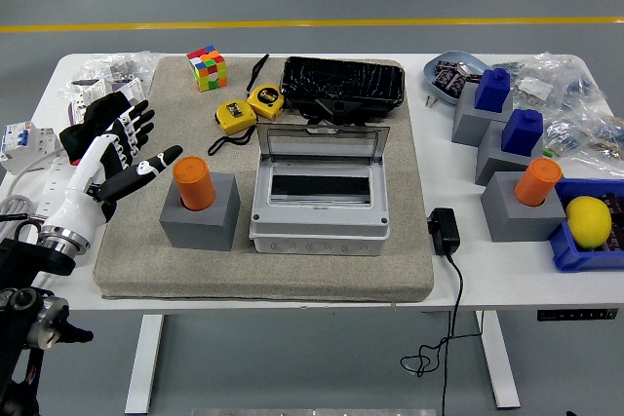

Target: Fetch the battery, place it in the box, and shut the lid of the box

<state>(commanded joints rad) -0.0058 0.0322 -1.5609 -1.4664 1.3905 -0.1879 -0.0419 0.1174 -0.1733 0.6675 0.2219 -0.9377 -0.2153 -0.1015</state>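
The battery [194, 183] was a short orange cylinder standing upright in a grey block [200, 212] on the mat [127, 260], left of the grey box [320, 199], whose lid [323, 148] stood open. The left hand [115, 154] hovered just left of the battery, fingers spread wide and holding nothing, its thumb tip near the battery's top.

— We see a matt grey plastic box [319, 211] with a clear glossy lid [321, 146] on a rough beige cloth mat [136, 250].
— We also note the smooth orange plastic cylinder [194, 183] and shiny black film tray [343, 83].
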